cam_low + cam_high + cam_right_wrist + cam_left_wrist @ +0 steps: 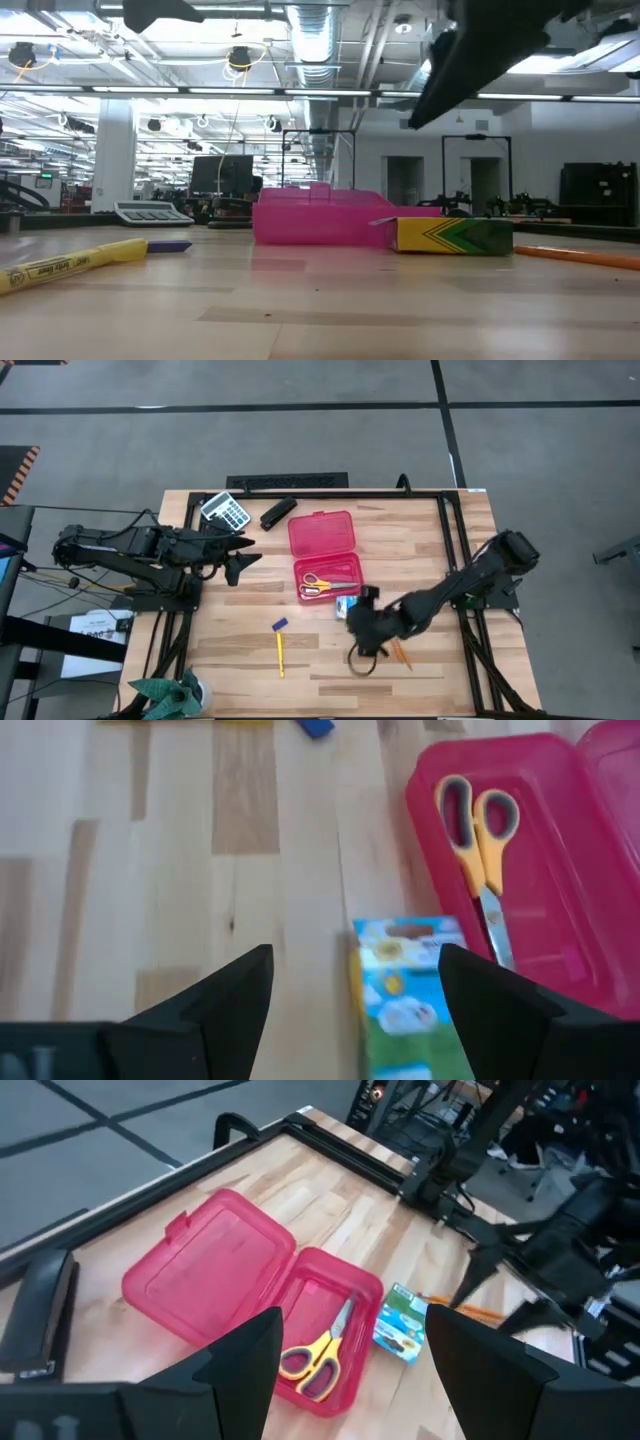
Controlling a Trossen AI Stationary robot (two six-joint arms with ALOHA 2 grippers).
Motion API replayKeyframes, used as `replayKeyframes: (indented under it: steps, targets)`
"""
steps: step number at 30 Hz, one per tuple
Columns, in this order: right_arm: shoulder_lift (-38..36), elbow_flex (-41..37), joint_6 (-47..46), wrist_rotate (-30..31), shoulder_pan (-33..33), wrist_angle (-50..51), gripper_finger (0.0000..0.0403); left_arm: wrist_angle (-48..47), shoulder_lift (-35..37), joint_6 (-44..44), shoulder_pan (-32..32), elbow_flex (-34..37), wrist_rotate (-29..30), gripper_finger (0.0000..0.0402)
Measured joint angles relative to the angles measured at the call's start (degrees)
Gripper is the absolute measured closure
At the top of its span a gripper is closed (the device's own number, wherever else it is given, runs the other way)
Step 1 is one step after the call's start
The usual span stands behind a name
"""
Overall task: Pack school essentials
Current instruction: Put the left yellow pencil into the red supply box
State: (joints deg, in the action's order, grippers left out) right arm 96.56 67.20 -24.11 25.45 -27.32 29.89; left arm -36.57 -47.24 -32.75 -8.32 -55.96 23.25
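The pink case (pixel 325 550) lies open on the table, and the yellow-handled scissors (pixel 320 585) rest in its near half. The green-and-white packet (pixel 346 605) lies on the wood just near of the case. My right gripper (pixel 352 623) hovers open above the table beside the packet (pixel 405 990), touching nothing. An orange pencil (pixel 402 653) lies under the right arm. The yellow pen (pixel 281 653) and the tiny blue piece (pixel 280 624) lie toward the near-left. My left gripper (pixel 243 560) waits open, left of the case (pixel 250 1290).
The grey calculator (pixel 226 510) and the black stapler (pixel 278 512) sit at the far edge, left of the case. A black frame (pixel 450 520) runs along the table's far and right sides. A green bundle (pixel 165 695) sits off the near-left corner.
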Motion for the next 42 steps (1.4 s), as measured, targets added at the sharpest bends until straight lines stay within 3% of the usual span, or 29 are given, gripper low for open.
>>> replayKeyframes:
  steps: [7,14,17,32,38,42]
  targets:
    - [15.8,14.16,-8.03,5.23,-0.75,8.3,0.0108,-0.21,0.0,4.73,0.0,-0.01,-5.7,0.016]
    - [28.93,30.08,-15.05,13.68,0.2,32.91,0.0108,-1.84,0.0,7.44,0.0,0.0,-7.75,0.016]
    - [31.25,33.3,-17.28,15.28,0.2,36.57,0.0108,-1.8,0.0,7.69,0.0,0.0,-8.23,0.016]
    - [30.7,33.35,-21.03,11.08,-1.27,28.12,0.0108,-2.5,0.03,8.3,0.0,0.0,-11.94,0.016]
    - [22.55,32.1,-37.51,12.09,-6.17,34.77,0.0108,-5.31,0.04,8.08,-0.02,0.0,-14.98,0.016]
    - [16.79,25.9,-50.7,15.31,-12.19,37.22,0.0112,-5.55,0.04,8.08,-0.01,-0.01,-15.07,0.016]
